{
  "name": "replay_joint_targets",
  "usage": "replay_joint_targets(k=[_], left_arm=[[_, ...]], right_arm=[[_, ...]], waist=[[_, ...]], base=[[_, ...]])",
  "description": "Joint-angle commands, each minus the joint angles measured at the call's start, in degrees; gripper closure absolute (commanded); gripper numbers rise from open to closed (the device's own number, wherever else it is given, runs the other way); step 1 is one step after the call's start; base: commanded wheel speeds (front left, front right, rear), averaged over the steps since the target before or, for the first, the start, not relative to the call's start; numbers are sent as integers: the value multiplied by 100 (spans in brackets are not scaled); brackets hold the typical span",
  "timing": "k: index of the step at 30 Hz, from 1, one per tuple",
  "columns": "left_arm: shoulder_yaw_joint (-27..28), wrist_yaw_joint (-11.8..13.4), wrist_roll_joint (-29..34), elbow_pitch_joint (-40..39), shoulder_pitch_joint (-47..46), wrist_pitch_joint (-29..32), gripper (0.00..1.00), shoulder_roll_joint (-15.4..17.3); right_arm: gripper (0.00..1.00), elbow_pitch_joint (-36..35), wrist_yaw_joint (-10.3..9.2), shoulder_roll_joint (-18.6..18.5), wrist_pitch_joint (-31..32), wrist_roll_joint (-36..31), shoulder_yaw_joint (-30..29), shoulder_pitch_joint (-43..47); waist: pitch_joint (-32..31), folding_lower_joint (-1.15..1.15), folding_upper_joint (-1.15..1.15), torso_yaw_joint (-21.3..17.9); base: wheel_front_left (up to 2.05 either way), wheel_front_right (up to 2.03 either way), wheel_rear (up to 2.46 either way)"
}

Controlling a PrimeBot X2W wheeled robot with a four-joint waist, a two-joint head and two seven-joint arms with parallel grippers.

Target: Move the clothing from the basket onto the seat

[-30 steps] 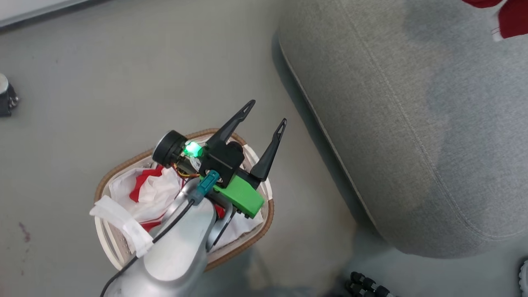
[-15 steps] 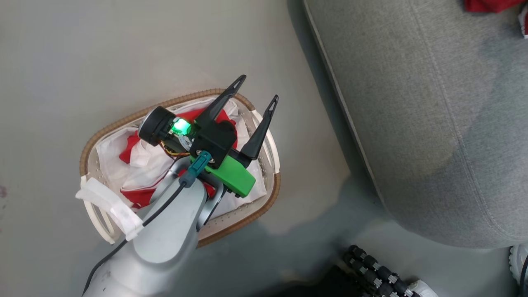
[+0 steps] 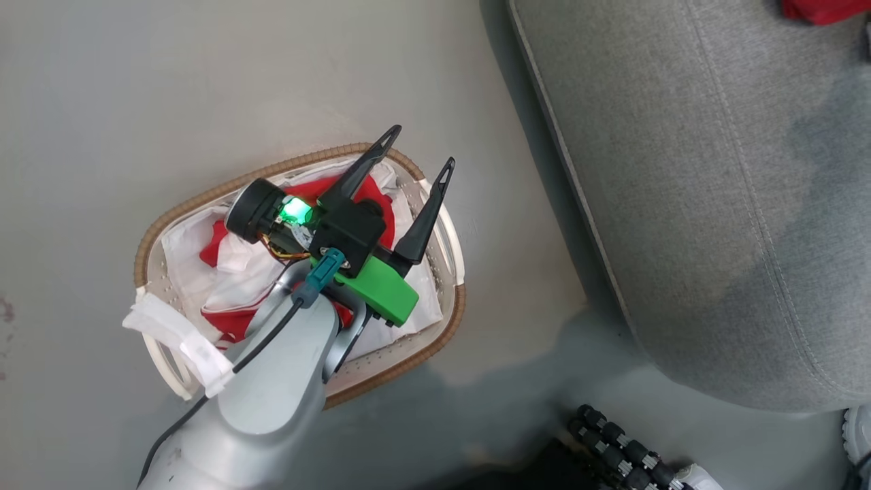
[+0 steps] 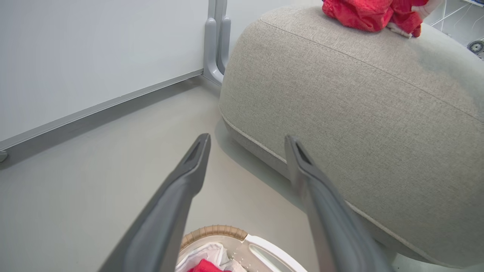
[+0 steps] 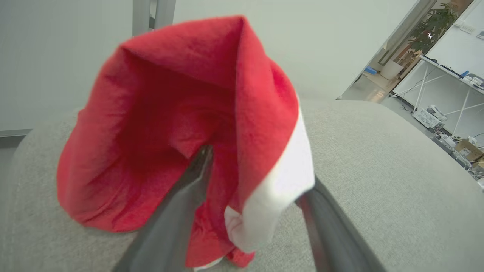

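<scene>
Right wrist view: right gripper (image 5: pixel 257 170) spread around a red garment (image 5: pixel 170 113) on the seat (image 5: pixel 378 170). Head view: beside the seat, left gripper (image 3: pixel 422 145) spread above the basket (image 3: pixel 204 197), its forearm (image 3: pixel 272 395) hiding part of another red garment (image 3: pixel 212 246).

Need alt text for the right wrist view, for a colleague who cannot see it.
A red garment with white trim sits bunched at the tips of the right hand's two dark fingers, which stand apart, its lower edge seemingly on the grey seat. A pale wall stands behind.
</scene>
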Motion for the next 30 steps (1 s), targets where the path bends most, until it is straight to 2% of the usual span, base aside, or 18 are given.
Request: replay_joint_targets(k=[1,13,22,30], left_arm=[[45,-15,-17,-21,104,4,0,2],[276,-10,-199,-186,593,3,0,-105],[631,2,-451,-390,1254,3,0,-302],[1262,155,-618,-563,1868,4,0,-338]], right_arm=[[0,-77,-8,14,-12,-78,-20,234],[0,-467,-8,-50,-12,-168,128,1285],[0,-873,-8,-202,-12,-284,637,1350],[0,-1037,-8,32,-12,-180,1095,1573]], waist=[[-138,-1,0,1],[-1068,-1,0,119],[-2180,-1,0,625],[-2972,-1,0,1103]], base=[[0,0,0],[0,0,0],[0,0,0],[0,0,0]])
